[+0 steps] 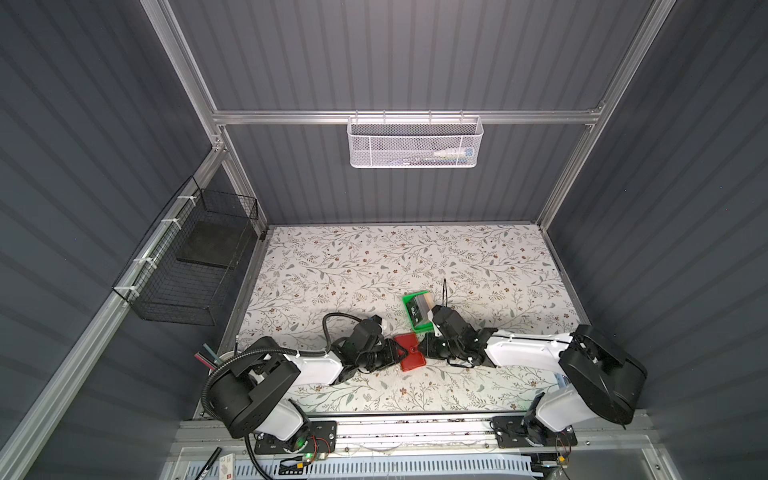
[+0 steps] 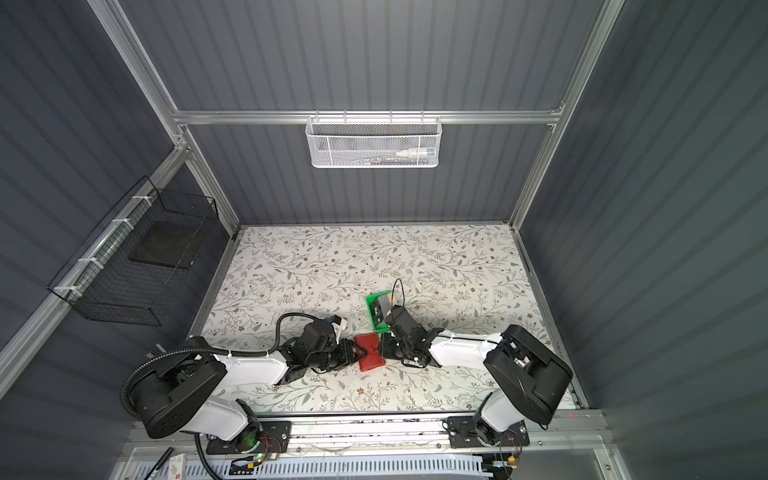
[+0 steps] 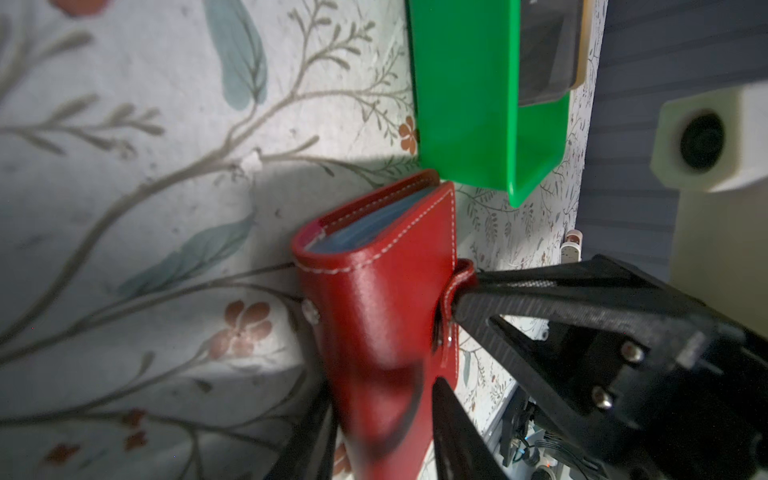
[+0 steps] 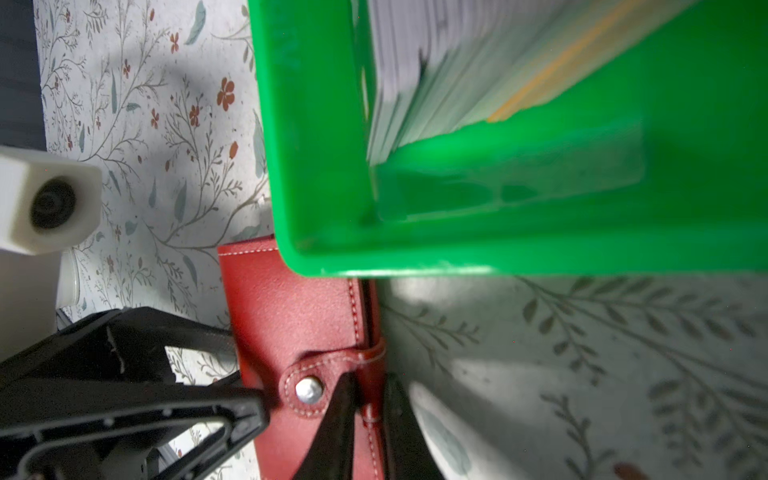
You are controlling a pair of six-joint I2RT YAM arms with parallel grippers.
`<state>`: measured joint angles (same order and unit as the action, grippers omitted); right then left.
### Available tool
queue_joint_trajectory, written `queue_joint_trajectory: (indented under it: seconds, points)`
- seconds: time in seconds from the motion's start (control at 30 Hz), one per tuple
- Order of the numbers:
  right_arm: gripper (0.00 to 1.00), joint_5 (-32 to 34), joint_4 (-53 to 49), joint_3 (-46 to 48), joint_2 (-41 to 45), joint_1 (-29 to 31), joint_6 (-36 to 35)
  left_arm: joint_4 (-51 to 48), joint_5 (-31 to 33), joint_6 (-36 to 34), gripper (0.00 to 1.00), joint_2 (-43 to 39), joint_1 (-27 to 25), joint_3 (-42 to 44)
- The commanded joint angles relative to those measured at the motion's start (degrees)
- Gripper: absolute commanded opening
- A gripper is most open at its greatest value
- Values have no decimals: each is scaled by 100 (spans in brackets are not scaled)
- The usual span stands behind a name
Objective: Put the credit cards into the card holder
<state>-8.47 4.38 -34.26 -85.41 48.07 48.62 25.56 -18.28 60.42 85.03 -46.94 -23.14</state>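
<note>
The closed red leather-look card holder [image 1: 411, 353] lies on the floral table [image 1: 374, 257] just beside the green plastic tray [image 1: 422, 328] of thin credit cards [image 1: 420, 309], with the left gripper [image 1: 400, 352] opening loosely around one edge and the right gripper [image 4: 370, 386] pinching narrowly its snap tab [image 4: 309, 388].

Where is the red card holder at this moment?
In both top views the card holder is on the table, front middle, between the left gripper and the right gripper, the green tray just behind it.
</note>
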Motion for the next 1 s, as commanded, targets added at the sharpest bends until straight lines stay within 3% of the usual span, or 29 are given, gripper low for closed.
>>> queue_joint_trajectory:
  seconds: [0.0,0.33,0.4,0.57,0.73,0.97]
  points:
    - [15,275,-299,243,326,139,188,283,-290,161,40,-10,-63,132]
    - [17,896,-619,915,1095,509,895,651,377,517,42,160,-716,272]
    - [23,912,-632,1024,1188,519,999,800,359,556,42,246,-742,282]
    - [32,1110,-943,1008,1432,549,1031,1045,316,645,42,433,-765,300]
    - [34,1252,-1271,865,1798,537,904,1115,286,638,42,475,-764,310]
    - [35,1067,-1184,686,1469,536,721,1322,141,619,42,670,-764,269]
